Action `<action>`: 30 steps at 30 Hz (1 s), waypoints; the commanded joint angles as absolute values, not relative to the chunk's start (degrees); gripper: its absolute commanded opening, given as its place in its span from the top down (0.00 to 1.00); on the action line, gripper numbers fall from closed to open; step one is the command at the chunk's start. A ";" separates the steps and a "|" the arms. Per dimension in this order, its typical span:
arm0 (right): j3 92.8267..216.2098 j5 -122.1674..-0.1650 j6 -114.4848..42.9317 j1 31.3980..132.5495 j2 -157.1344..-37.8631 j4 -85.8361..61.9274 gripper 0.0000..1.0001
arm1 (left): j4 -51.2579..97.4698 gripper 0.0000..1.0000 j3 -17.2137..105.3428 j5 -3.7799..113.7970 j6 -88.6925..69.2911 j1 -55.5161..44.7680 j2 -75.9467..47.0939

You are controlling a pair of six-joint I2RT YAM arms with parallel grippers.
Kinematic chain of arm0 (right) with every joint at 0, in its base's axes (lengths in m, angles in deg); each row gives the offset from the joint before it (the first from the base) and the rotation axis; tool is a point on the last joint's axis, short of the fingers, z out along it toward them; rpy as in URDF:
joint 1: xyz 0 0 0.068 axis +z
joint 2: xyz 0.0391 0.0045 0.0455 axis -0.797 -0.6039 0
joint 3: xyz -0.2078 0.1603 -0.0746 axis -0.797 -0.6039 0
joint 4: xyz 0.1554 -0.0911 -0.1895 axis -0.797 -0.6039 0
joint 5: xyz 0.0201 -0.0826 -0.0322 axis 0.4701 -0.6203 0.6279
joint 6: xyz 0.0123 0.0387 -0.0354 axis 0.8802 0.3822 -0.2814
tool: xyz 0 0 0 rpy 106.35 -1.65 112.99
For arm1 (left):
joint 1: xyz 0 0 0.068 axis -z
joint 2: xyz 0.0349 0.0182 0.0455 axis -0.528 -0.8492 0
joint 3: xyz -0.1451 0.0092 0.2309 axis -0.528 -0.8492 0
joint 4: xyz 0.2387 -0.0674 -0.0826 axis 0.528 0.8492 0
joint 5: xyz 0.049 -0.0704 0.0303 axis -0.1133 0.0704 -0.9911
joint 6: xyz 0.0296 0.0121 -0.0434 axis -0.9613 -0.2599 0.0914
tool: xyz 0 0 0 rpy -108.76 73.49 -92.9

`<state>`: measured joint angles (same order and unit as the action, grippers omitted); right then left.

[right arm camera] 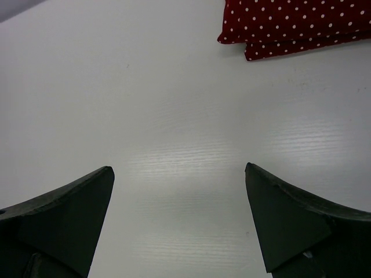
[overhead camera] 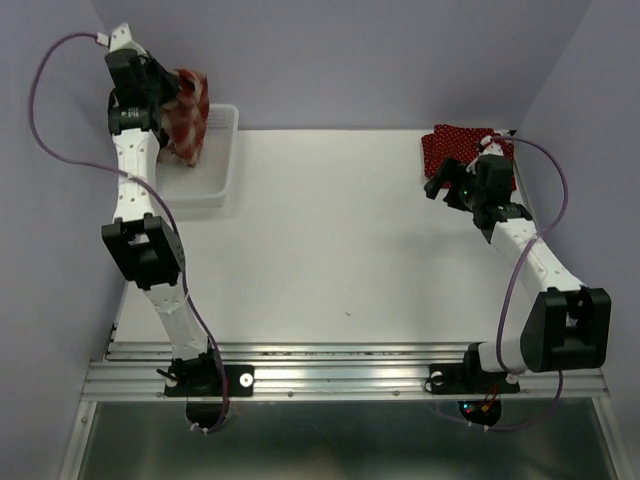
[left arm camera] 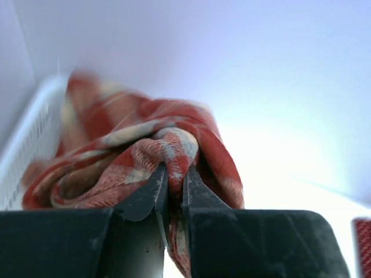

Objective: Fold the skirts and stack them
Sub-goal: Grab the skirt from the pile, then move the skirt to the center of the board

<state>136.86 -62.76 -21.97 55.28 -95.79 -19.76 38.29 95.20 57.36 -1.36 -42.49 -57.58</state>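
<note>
My left gripper (left arm camera: 175,171) is shut on a fold of the red-and-cream plaid skirt (left arm camera: 116,150). The skirt hangs bunched from the jaws above the white basket (overhead camera: 225,175) at the far left, and in the top view the plaid skirt (overhead camera: 190,115) droops beside the left gripper (overhead camera: 168,108). A flat folded pile of dark red polka-dot skirts (overhead camera: 455,142) lies at the far right, and the dotted pile (right arm camera: 295,23) shows two layers at its edge. My right gripper (right arm camera: 178,168) stands open over bare table just in front of that pile, holding nothing. From above, the right gripper (overhead camera: 445,180) sits at the pile's near left corner.
The white slotted basket (left arm camera: 35,133) stands against the left wall at the back. Purple walls close in the table on the left, back and right. A metal rail (overhead camera: 340,365) with both arm bases runs along the near edge.
</note>
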 commanded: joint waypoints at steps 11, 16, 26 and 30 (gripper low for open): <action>135.31 -87.90 -14.21 55.13 -75.41 -24.86 0.00 | 14.67 1.00 100.23 78.37 8.52 -33.58 -31.75; 136.10 -97.45 -12.19 55.13 -72.32 -30.51 0.00 | 14.31 1.00 94.86 76.28 5.53 -18.74 -26.21; 139.18 -99.13 -12.09 55.13 -73.02 -35.97 0.00 | 8.16 1.00 93.37 85.24 13.78 -5.25 -31.40; 139.44 -97.90 -12.62 55.13 -74.16 -36.41 0.00 | 9.65 1.00 73.72 70.91 11.42 -5.24 -24.12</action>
<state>136.58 -96.36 -12.79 55.17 -73.54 -35.59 13.57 85.23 81.62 11.97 -4.85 -31.03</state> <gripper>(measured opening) 0.997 0.194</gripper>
